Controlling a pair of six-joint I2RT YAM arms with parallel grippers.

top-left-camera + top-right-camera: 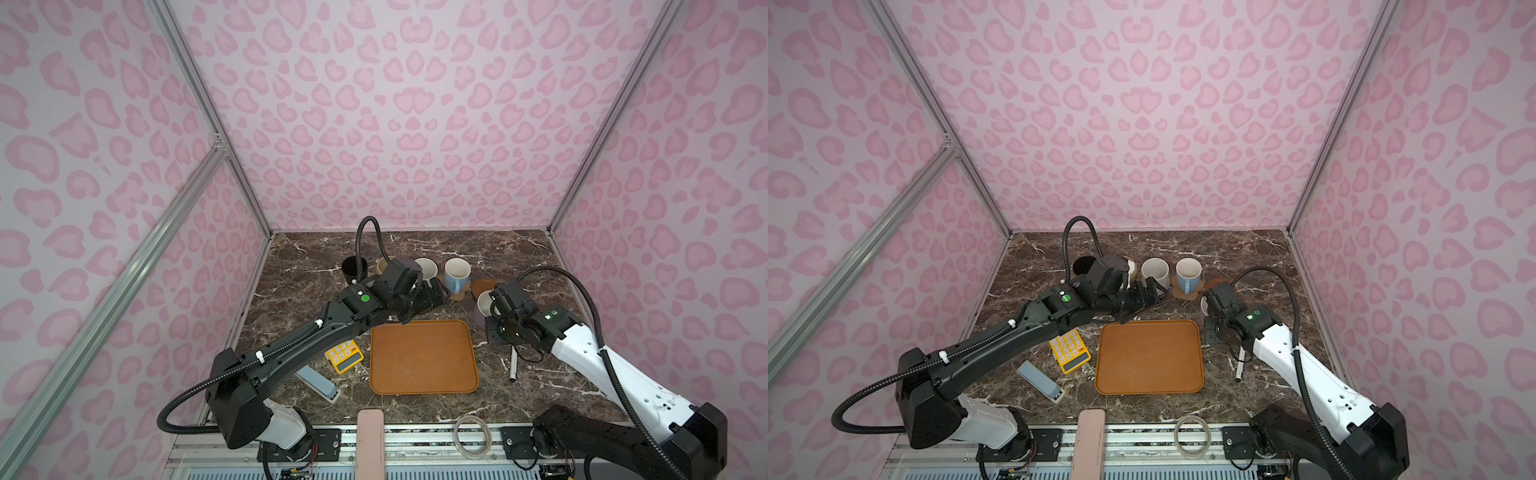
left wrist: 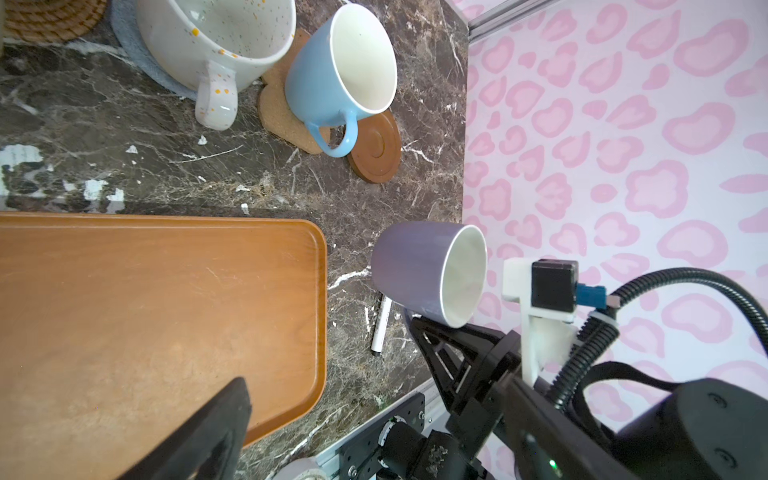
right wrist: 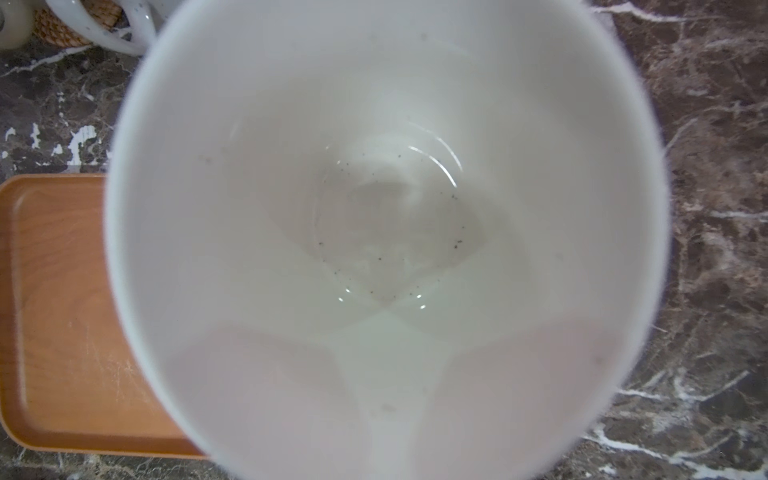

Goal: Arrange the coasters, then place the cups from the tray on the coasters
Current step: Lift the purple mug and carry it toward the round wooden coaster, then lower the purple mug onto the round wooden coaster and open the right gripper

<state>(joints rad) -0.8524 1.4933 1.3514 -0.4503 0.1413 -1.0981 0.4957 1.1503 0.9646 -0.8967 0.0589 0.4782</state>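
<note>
Your two top views sit high at six o'clock, far off, facing twelve and down; both show the whole table (image 1: 519, 257) and tray (image 1: 423, 357). Your left wrist view faces three o'clock, mid-range; your right one stares into the lavender cup (image 3: 386, 232), very close. Both catch the tray.

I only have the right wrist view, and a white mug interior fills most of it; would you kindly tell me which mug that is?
Observer: It is the lavender mug, gripped by the right tool and tilted, beside the tray rather than on it.
Operator: Thank you. Which coaster is free for it?
Observer: The dark-brown round coaster, beside the blue mug, which stands on the flower-shaped coaster.
Operator: Is anything on the tray?
Observer: No, both top views show it bare.
</note>
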